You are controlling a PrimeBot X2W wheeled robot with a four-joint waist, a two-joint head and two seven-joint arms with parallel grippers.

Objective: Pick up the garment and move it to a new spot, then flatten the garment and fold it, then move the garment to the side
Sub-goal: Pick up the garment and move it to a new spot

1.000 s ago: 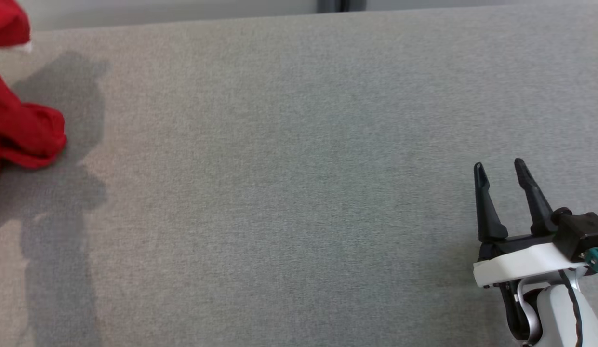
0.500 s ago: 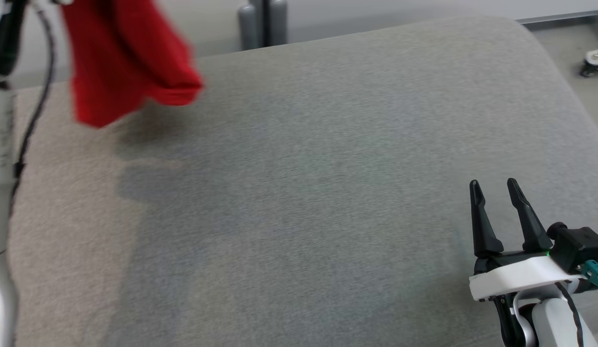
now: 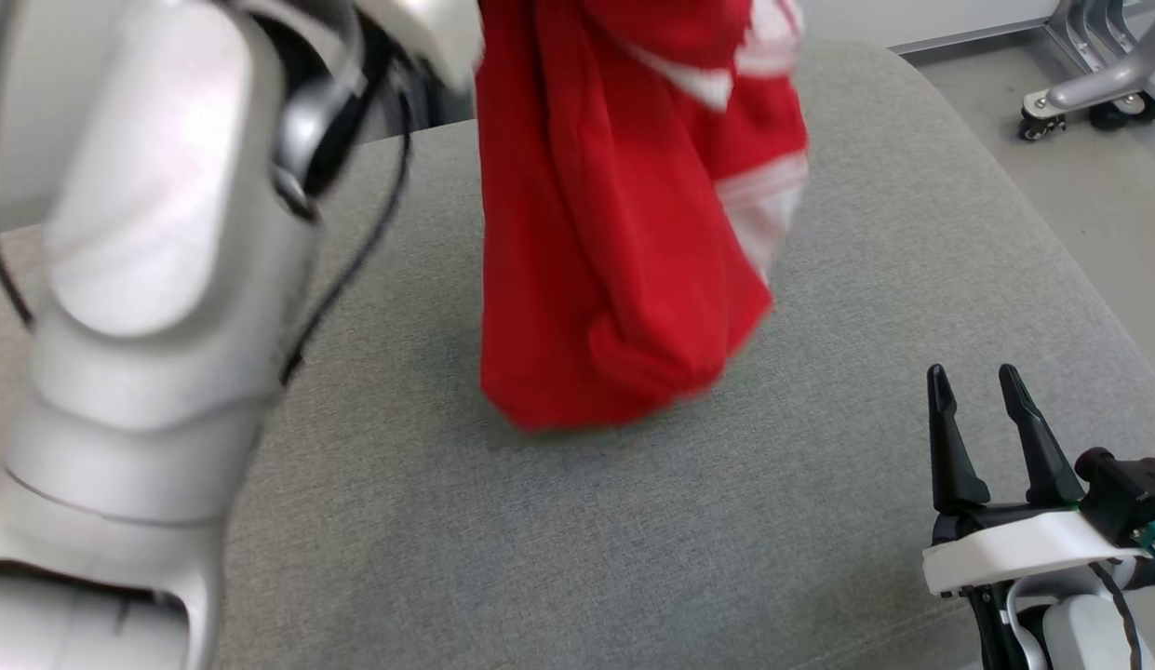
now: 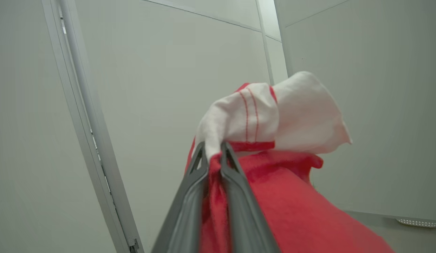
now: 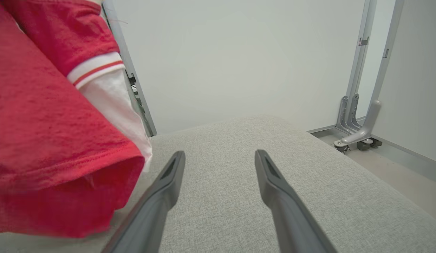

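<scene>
The garment (image 3: pixel 614 233) is red with white, red-striped trim and hangs bunched in the air, its lower end just above the grey cushioned surface (image 3: pixel 633 540). In the left wrist view my left gripper (image 4: pixel 213 149) is shut on a red fold of the garment (image 4: pixel 274 196) below the white trim. My pale left arm (image 3: pixel 158 307) looms large at the left of the head view. My right gripper (image 3: pixel 977 386) stands open at the lower right, empty, to the right of the cloth. In the right wrist view the right gripper (image 5: pixel 219 158) has the garment (image 5: pixel 52 140) at its left.
The cushioned surface curves down to bare floor at the right. A wheeled metal stand (image 3: pixel 1089 84) sits on that floor at the upper right, also seen as the stand (image 5: pixel 358 137) in the right wrist view. Pale wall panels stand behind.
The head camera has swung, shifting the whole picture. The garment has come from the far left edge toward the middle, hanging from my left gripper, with the left arm now large in view.
</scene>
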